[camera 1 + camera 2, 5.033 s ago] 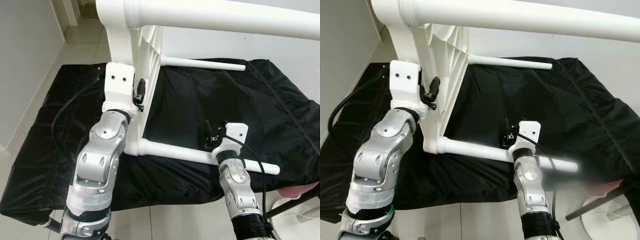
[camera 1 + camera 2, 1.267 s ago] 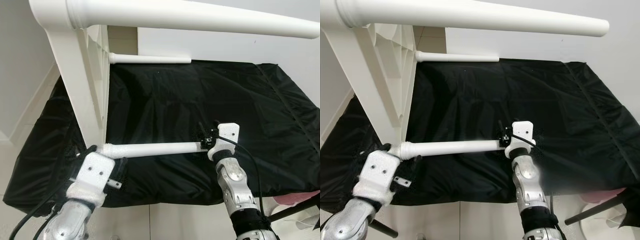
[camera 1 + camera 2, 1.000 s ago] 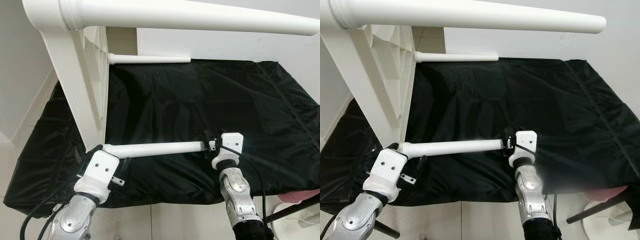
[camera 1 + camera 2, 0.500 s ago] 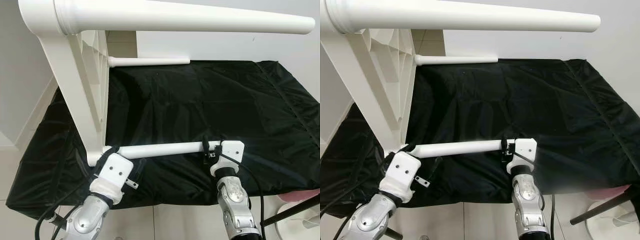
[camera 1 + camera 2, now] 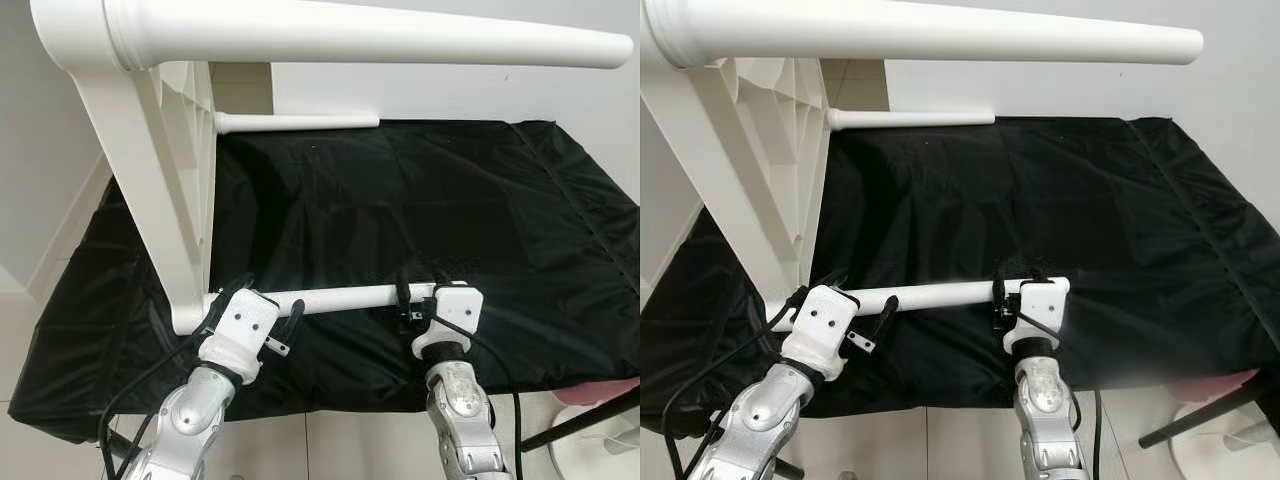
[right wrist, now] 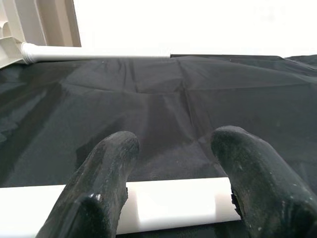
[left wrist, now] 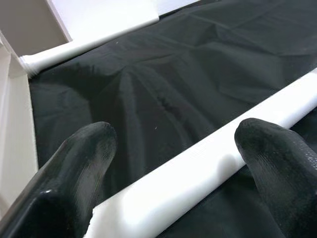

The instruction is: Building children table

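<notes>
A white children's table lies on its side on a black cloth [image 5: 430, 190], with its top [image 5: 150, 200] upright at the left. One leg [image 5: 380, 35] juts out overhead and another leg [image 5: 300, 121] lies at the back. The near lower leg [image 5: 345, 297] runs left to right in front of me. My left gripper [image 5: 262, 303] is open and straddles that leg close to the top; in the left wrist view the leg [image 7: 208, 153] crosses between the spread fingers [image 7: 79, 163]. My right gripper [image 5: 408, 297] is open at the leg's free end [image 6: 173, 198], fingers [image 6: 104, 178] over it.
The black cloth covers a low wide surface with its front edge just under my arms. A white wall stands behind, and pale floor tiles [image 5: 30, 330] lie at the left. A pink object [image 5: 600, 392] and a dark rod [image 5: 580, 420] are at the lower right.
My left gripper has come down to the near leg and now straddles it. My right gripper stays at the leg's end, shifted slightly left.
</notes>
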{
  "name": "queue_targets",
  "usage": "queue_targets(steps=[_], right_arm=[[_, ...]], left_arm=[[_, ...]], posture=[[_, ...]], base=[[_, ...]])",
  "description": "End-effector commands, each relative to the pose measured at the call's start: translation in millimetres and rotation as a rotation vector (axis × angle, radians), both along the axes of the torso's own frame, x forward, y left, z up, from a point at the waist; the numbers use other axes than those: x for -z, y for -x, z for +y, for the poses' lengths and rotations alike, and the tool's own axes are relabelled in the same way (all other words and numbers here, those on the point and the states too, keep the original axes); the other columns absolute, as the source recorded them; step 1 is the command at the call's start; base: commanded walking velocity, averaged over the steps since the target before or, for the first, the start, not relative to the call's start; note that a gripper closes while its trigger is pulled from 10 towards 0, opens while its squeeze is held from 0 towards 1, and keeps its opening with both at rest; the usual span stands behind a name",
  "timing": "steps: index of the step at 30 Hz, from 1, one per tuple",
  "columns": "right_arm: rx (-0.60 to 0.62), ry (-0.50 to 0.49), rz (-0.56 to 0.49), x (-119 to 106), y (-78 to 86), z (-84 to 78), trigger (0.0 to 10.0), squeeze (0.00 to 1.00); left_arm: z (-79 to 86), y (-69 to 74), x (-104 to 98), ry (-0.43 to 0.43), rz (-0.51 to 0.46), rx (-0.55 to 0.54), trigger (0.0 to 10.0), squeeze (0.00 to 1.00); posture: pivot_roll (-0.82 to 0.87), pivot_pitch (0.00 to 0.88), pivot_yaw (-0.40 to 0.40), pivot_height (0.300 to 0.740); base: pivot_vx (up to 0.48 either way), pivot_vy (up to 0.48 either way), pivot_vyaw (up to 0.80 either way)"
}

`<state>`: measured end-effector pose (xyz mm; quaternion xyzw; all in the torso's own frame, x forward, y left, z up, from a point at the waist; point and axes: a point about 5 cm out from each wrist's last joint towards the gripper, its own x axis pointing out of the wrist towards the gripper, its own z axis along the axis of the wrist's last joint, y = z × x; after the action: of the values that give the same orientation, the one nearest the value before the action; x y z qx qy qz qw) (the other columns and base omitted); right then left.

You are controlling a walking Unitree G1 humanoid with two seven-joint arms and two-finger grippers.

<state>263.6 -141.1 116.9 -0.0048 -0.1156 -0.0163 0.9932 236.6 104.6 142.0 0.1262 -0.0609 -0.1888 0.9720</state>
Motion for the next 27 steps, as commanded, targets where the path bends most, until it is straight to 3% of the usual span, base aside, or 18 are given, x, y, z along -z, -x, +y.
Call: queue_targets(steps=[1, 2, 3, 6, 7, 8, 9, 10, 11, 14, 15, 16, 17, 20, 21, 22, 27], right_arm=[[0.002, 0.004, 0.01, 2, 2.0, 2.7, 10.0, 0.0], [-0.002, -0.015, 0.004, 1, 3.0, 4.7, 10.0, 0.0], [-0.004, -0.03, -0.012, -2, 4.6, 6.2, 10.0, 1.0], [-0.004, -0.03, -0.012, -2, 4.6, 6.2, 10.0, 1.0], [0.003, -0.044, -0.026, -4, 6.3, 6.5, 10.0, 1.0], [0.025, -0.034, -0.029, -4, 8.0, 5.4, 10.0, 1.0], [0.059, -0.027, -0.029, -4, 10.3, 3.0, 10.0, 0.21], [0.059, -0.027, -0.029, -4, 10.3, 3.0, 10.0, 0.21], [0.082, -0.022, -0.028, -4, 12.5, 1.3, 10.0, 0.0], [0.082, -0.022, -0.028, -4, 12.5, 1.3, 10.0, 0.0], [0.094, -0.015, -0.034, -5, 14.8, 1.8, 10.0, 0.0], [0.094, -0.015, -0.034, -5, 14.8, 1.8, 10.0, 0.0], [0.105, -0.016, -0.042, -8, 16.4, 3.8, 10.0, 0.99], [0.105, -0.014, -0.053, -12, 17.7, 8.3, 10.0, 1.0], [0.108, -0.027, -0.052, -13, 16.2, 8.0, 10.0, 0.67], [0.112, -0.038, -0.044, -13, 15.0, 7.0, 10.0, 0.0], [0.121, -0.022, -0.034, -11, 14.1, 3.4, 10.0, 0.0]], left_arm=[[4.3, -2.2, 3, 0.02, -0.011, -0.091, 10.0, 0.0], [4.8, -3.9, 5, 0.044, 0.004, -0.093, 10.0, 0.0], [4.3, -5.8, 5, 0.067, 0.006, -0.085, 10.0, 0.0], [4.3, -5.8, 5, 0.067, 0.006, -0.085, 10.0, 0.0], [1.8, -6.1, 4, 0.115, 0.017, -0.053, 10.0, 0.95], [-0.7, -7.5, 5, 0.135, 0.02, -0.034, 10.0, 1.0], [-1.9, -10.8, 5, 0.144, 0.016, -0.037, 10.0, 1.0], [-1.9, -10.8, 5, 0.144, 0.016, -0.037, 10.0, 1.0], [-2.4, -12.4, 5, 0.146, 0.015, -0.043, 10.0, 1.0], [-2.4, -12.4, 5, 0.146, 0.015, -0.043, 10.0, 1.0], [-1.4, -14.8, 4, 0.177, 0.012, -0.065, 10.0, 0.0], [-1.4, -14.8, 4, 0.177, 0.012, -0.065, 10.0, 0.0], [-2.9, -16.8, 4, 0.206, 0.011, -0.082, 10.0, 0.0], [-6.5, -18.8, 3, 0.227, 0.004, -0.095, 10.0, 0.0], [-9.4, -20.8, 4, 0.216, 0.002, -0.091, 10.0, 0.0], [-10.8, -22.8, 5, 0.214, 0.005, -0.089, 10.0, 0.0], [-12.8, -28.2, 6, 0.23, 0.015, -0.086, 10.0, 0.0]], posture=[[0.04, 0.079, 0.016, 0.74], [0.02, 0.079, 0.031, 0.74], [0.01, 0.078, 0.036, 0.74], [0.01, 0.078, 0.036, 0.74], [0.01, 0.081, 0.046, 0.74], [0.0, 0.075, 0.054, 0.74], [0.0, 0.069, 0.055, 0.74], [0.0, 0.069, 0.055, 0.74], [0.0, 0.068, 0.056, 0.74], [0.0, 0.068, 0.056, 0.74], [-0.01, 0.055, 0.057, 0.74], [-0.01, 0.055, 0.057, 0.74], [-0.01, 0.044, 0.06, 0.74], [-0.02, 0.039, 0.058, 0.74], [-0.04, 0.035, 0.058, 0.74], [-0.04, 0.035, 0.058, 0.74], [-0.03, 0.006, 0.051, 0.74]], base=[[0.0, 0.0, 0.0], [0.0, 0.0, 0.0], [0.0, 0.0, 0.0], [0.0, 0.0, 0.0], [0.0, 0.0, 0.0], [0.0, 0.0, 0.0], [0.0, 0.0, 0.0], [0.0, 0.0, 0.0], [0.0, 0.0, 0.0], [0.0, 0.0, 0.0], [0.0, 0.0, 0.0], [0.0, 0.0, 0.0], [0.0, 0.0, 0.0], [0.0, 0.0, 0.0], [0.0, 0.0, 0.0], [0.0, 0.0, 0.0], [0.0, 0.0, 0.0]])
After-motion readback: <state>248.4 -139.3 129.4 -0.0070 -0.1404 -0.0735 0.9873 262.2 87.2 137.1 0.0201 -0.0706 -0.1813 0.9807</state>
